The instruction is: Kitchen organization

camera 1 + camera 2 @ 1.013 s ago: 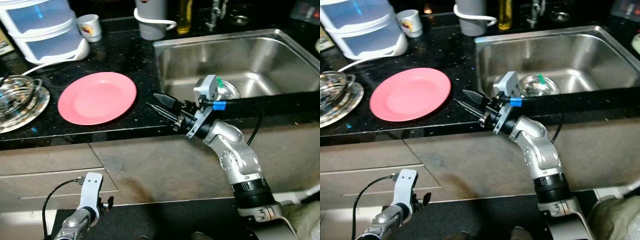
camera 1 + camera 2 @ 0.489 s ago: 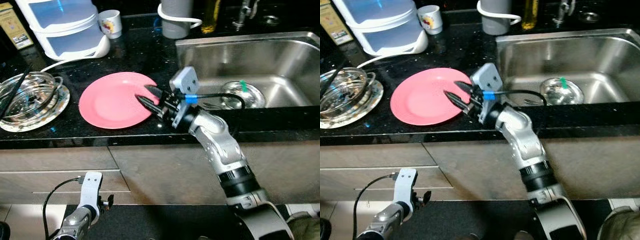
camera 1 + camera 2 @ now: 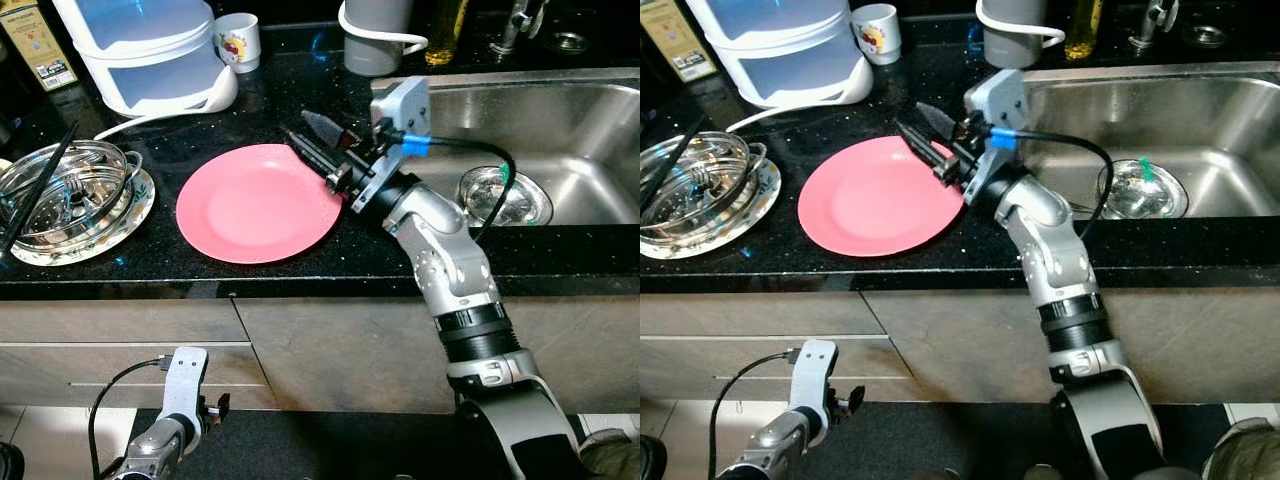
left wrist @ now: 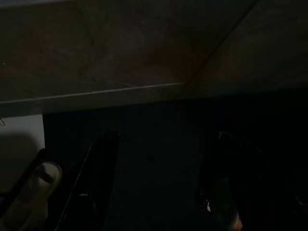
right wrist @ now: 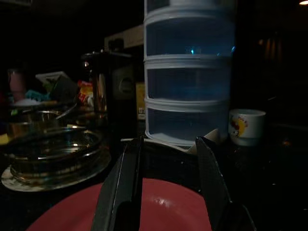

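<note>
A pink plate (image 3: 258,203) lies flat on the black counter, left of the sink. My right gripper (image 3: 300,128) hovers over the plate's far right rim, pointing toward the back left. It is open, and in the right wrist view its two black fingers (image 5: 120,187) stand apart with nothing between them, the pink plate (image 5: 159,207) just below. My left arm hangs idle low in front of the cabinet. In the dark left wrist view the left gripper (image 4: 163,144) shows two faint fingers spread apart.
A steel steamer pot sits on a plate at the counter's left. Behind stand a white stacked container (image 3: 150,50), a small mug (image 3: 238,40) and a grey jug (image 3: 378,30). The sink (image 3: 590,100) at right holds a steel bowl (image 3: 505,195).
The right gripper has swung from the counter edge by the sink corner leftward and back to over the plate's far right rim. The camera has also shifted. The left arm stays idle.
</note>
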Motion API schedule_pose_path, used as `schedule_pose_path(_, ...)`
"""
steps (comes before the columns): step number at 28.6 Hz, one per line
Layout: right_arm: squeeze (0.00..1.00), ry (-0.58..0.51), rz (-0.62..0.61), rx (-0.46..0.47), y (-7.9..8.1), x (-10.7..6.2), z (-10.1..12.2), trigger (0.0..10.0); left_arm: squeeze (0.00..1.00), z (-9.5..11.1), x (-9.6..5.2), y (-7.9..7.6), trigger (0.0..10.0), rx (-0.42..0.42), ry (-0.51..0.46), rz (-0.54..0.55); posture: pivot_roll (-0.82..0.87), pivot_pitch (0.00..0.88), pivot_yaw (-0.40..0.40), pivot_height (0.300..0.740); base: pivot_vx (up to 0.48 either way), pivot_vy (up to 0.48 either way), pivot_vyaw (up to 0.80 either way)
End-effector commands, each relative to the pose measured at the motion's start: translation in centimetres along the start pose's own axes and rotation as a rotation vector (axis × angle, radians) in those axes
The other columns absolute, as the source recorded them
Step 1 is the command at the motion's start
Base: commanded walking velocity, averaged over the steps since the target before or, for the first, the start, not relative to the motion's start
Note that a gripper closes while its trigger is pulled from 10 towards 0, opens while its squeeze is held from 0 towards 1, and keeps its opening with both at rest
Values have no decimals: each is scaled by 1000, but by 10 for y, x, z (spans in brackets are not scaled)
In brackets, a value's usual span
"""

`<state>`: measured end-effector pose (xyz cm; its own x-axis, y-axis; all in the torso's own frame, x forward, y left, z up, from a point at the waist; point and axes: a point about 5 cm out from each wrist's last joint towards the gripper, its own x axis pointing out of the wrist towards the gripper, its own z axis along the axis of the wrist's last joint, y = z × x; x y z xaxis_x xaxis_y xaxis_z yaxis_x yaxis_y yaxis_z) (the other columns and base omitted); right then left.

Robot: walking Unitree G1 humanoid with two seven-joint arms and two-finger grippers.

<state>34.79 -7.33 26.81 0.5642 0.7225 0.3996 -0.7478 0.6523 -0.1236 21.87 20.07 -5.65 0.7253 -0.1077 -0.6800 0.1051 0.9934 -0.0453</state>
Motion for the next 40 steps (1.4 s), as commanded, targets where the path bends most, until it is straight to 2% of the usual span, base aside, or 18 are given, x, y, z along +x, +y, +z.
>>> schedule_pose_path(1,0,-16,-7,18,0,1,1,10000,0,-8,-2,2,10000,-6,28,2,9,74,38,740,0,0,606)
schedule_pose_path(5,0,-48,-8,73,0,-3,2,10000,0,-14,-4,5,10000,-28,53,8,8,76,45,740,0,0,752)
schedule_pose_path(9,0,-55,-6,78,0,-3,3,10000,0,-15,-5,6,10000,-28,58,8,8,76,46,740,0,0,800)
schedule_pose_path(11,0,-68,-6,93,0,-5,4,10000,0,-16,-5,7,10000,-4,66,17,7,75,50,740,0,0,794)
schedule_pose_path(16,0,-81,-5,105,0,-6,4,10000,0,-18,-6,8,10000,-1,82,11,9,76,55,740,0,-440,705)
schedule_pose_path(17,0,-80,-7,106,1,-7,4,10000,0,-18,-6,8,10000,-30,73,13,9,76,55,740,0,0,0)
schedule_pose_path(24,0,-82,-14,116,0,-9,3,10000,0,-15,-5,7,10000,-63,47,10,10,77,56,740,0,0,0)
schedule_pose_path(31,0,-98,-21,138,-3,-12,6,10000,0,-9,-3,4,10000,-79,-3,5,4,75,57,740,0,0,775)
schedule_pose_path(33,0,-79,-36,111,-5,-13,4,10000,0,-5,-3,4,10000,-43,-44,33,4,74,55,740,0,0,775)
schedule_pose_path(35,0,-66,-29,94,-4,-14,3,10000,0,-5,-3,4,10000,-38,-42,32,4,73,55,740,0,0,709)
schedule_pose_path(38,0,11,33,-11,2,-16,-3,10000,0,-6,-3,4,10000,-44,-28,27,3,71,56,740,0,0,0)
schedule_pose_path(40,0,30,49,-36,3,-17,-5,10000,0,-6,-3,4,10000,-47,-27,25,3,71,56,740,0,0,0)
